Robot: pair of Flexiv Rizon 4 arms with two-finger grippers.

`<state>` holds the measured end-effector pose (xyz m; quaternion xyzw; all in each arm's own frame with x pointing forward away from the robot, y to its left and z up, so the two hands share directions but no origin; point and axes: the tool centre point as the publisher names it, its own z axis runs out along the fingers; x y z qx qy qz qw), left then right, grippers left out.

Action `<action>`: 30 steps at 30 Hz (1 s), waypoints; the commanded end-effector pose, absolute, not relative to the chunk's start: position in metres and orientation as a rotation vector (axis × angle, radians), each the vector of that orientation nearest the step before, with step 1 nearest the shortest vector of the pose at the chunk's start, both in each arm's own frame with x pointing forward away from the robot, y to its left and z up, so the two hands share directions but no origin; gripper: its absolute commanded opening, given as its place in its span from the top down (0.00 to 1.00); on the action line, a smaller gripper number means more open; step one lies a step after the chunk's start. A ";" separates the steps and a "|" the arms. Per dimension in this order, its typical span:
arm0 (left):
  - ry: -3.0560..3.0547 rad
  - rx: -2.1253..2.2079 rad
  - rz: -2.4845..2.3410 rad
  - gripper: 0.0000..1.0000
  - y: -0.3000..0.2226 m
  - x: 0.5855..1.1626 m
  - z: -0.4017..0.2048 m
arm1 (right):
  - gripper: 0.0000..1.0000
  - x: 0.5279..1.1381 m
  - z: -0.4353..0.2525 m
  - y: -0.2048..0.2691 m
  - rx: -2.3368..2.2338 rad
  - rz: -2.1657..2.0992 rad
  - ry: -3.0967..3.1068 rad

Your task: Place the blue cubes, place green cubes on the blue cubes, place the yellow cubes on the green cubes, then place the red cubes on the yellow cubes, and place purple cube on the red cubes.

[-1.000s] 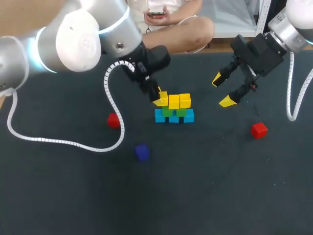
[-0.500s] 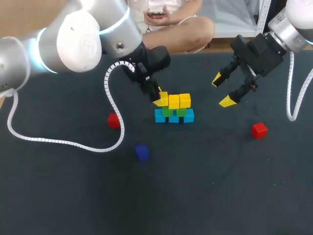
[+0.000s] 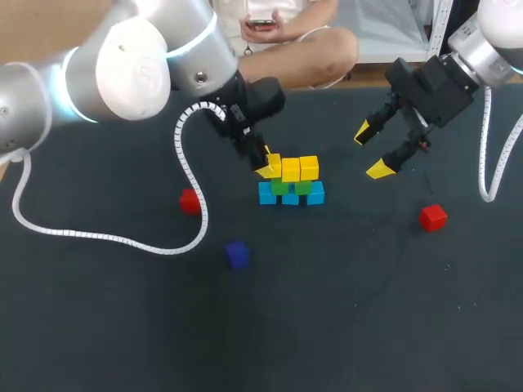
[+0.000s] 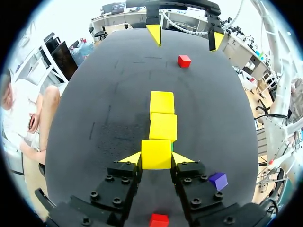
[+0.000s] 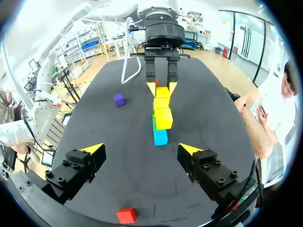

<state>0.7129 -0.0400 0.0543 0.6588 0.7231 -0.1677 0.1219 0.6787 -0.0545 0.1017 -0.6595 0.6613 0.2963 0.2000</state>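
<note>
dark matte table covering [image 3: 343, 310] carries everything, with the stack near its middle. the left gripper [image 4: 156, 159] is closed on a small yellow hard-edged cube [image 4: 156, 151], one finger flat against each of two opposite side faces. straight ahead of it, two more yellow cubes [image 4: 163, 126] sit in line on the stack. under them are green cubes [image 3: 279, 187] and a bottom row of light blue cubes [image 3: 315, 193]. the right gripper [image 3: 372, 152] hangs wide open and empty, well apart from the stack.

one small red cube [image 3: 189, 200] lies off the stack's left side and another red cube [image 3: 432, 216] lies near the right gripper. a small purple cube [image 3: 237, 254] sits apart, nearer the front.

these cubes look light, rigid and smooth-faced, so a centred pinch on two parallel faces should hold. they probably slide easily, and a nudge could shift the layers.

the yellow row covers most of the green layer, so i cannot count the green cubes. nor can i tell whether the gripped cube rests on something or hangs just above it.
</note>
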 end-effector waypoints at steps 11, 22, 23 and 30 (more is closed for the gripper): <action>2.109 1.928 -0.501 1.00 -0.041 0.714 0.053 | 0.00 0.679 0.102 -0.054 -1.843 0.830 1.847; 2.118 1.921 -0.507 1.00 -0.040 0.711 0.052 | 0.00 0.679 0.102 -0.054 -1.843 0.830 1.847; 2.117 1.922 -0.506 1.00 -0.040 0.710 0.052 | 0.00 0.679 0.102 -0.054 -1.843 0.830 1.847; 2.112 1.929 -0.504 1.00 -0.041 0.711 0.053 | 0.00 0.679 0.102 -0.054 -1.843 0.830 1.847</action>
